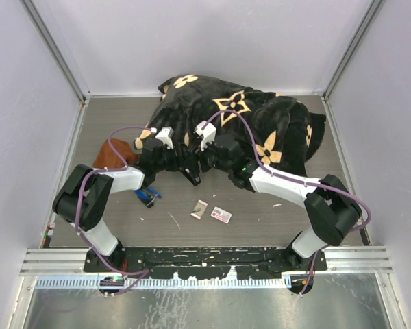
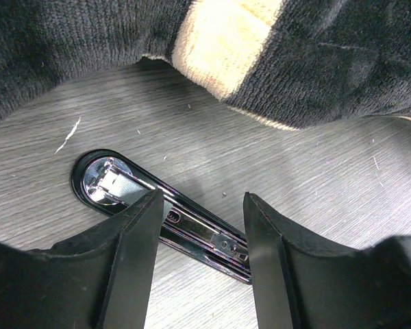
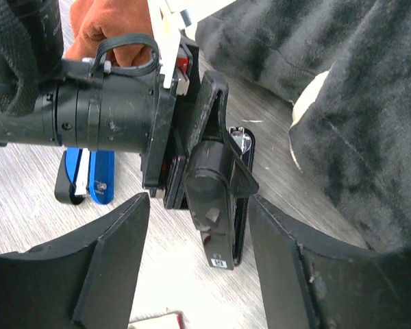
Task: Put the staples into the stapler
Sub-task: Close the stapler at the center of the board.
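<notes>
A black stapler [image 1: 193,176] lies mid-table just in front of the blanket, with both grippers meeting over it. In the left wrist view its chrome anvil and exposed magazine rail [image 2: 198,236] run across under my left gripper [image 2: 202,199], whose jaws stand apart above the rail. The right wrist view shows the stapler's dark lid [image 3: 216,205] raised beside the left wrist. My right gripper [image 3: 198,200] faces it, jaws wide, holding nothing. The staples [image 1: 222,215], a small white box with a red-pink label, lie on the table nearer the bases, the greyish inner piece [image 1: 198,210] beside them.
A black blanket with tan flowers [image 1: 260,120] is heaped at the back, its edge close behind the stapler. A blue stapler [image 1: 146,197] lies by the left arm. An orange-brown object [image 1: 113,154] sits at the left. Metal-framed walls [image 1: 68,137] enclose the table.
</notes>
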